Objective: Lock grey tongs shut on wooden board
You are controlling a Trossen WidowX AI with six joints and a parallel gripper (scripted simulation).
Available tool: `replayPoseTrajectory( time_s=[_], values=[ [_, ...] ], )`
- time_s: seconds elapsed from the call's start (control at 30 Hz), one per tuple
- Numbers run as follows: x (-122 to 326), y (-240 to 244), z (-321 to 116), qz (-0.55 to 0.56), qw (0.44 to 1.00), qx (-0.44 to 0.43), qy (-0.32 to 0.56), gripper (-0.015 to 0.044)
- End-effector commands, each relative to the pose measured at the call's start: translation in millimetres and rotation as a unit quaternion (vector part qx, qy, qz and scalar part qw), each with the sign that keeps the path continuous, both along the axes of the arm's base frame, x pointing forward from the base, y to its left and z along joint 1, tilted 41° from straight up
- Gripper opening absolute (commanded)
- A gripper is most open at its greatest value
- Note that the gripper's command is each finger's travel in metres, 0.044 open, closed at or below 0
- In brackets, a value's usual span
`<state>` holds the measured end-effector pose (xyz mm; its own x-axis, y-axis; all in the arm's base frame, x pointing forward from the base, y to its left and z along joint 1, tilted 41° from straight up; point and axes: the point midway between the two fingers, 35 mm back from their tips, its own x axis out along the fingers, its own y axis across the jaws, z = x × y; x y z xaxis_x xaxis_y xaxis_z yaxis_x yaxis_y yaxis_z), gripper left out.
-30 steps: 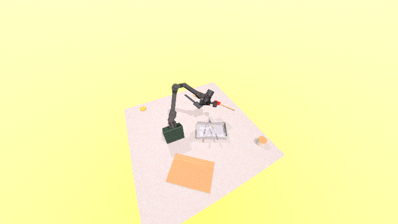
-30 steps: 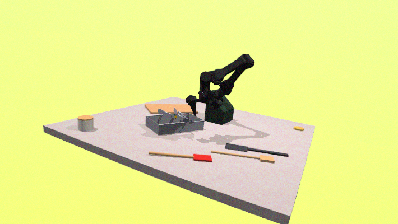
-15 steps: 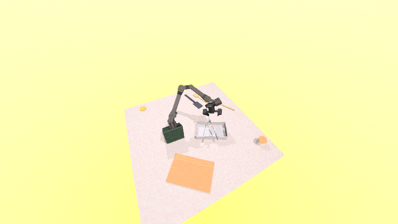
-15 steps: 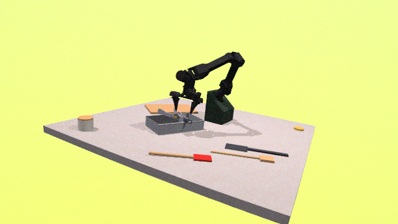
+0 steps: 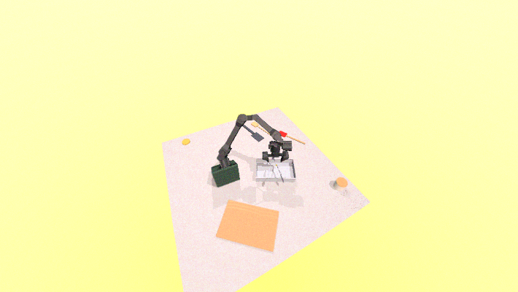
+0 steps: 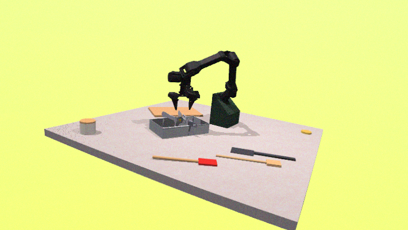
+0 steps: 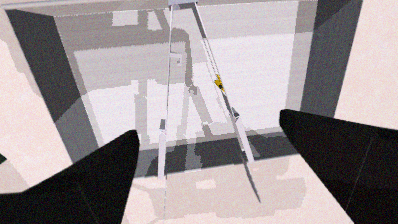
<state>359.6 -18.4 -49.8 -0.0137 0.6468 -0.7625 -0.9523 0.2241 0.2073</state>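
Observation:
The grey tongs (image 5: 279, 174) (image 6: 167, 115) (image 7: 245, 145) lie open across the roasting tin (image 5: 293, 172) (image 6: 175, 133) (image 7: 45, 65), their two arms spread in a V. In the wrist view the hinge end is at the top edge, over one wall, and the tips reach past the opposite wall. My gripper (image 5: 275, 160) (image 6: 183, 109) (image 7: 208, 124) is open and empty, pointing down above the tin. In the wrist view its fingers stand on either side of both arms, without touching them. The wooden board (image 5: 248, 226) (image 6: 161, 111) lies flat on the table with nothing on it.
A dark spatula (image 5: 257, 136) (image 6: 242, 151), a wooden one (image 5: 254, 124) (image 6: 273, 163) and a red one (image 5: 283, 133) (image 6: 207, 162) lie beyond the tin. A lidded jar (image 5: 341, 183) (image 6: 87, 127) stands near an edge. A yellow disc (image 5: 186, 141) (image 6: 306, 131) lies near a far corner.

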Motion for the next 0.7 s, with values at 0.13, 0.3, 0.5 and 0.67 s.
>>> replayPoseTrajectory(
  time_s=[0.13, 0.3, 0.5, 0.67],
  values=[
    [-3, -1, -2, 0.021, 1.0, 0.003, 0.002, 0.044],
    [-2, -1, -2, 0.021, 1.0, 0.003, 0.002, 0.044],
    [-1, 2, -6, 0.021, 1.0, 0.003, 0.002, 0.044],
    [-1, 8, -13, 0.021, 1.0, 0.002, 0.002, 0.044]
  ],
)
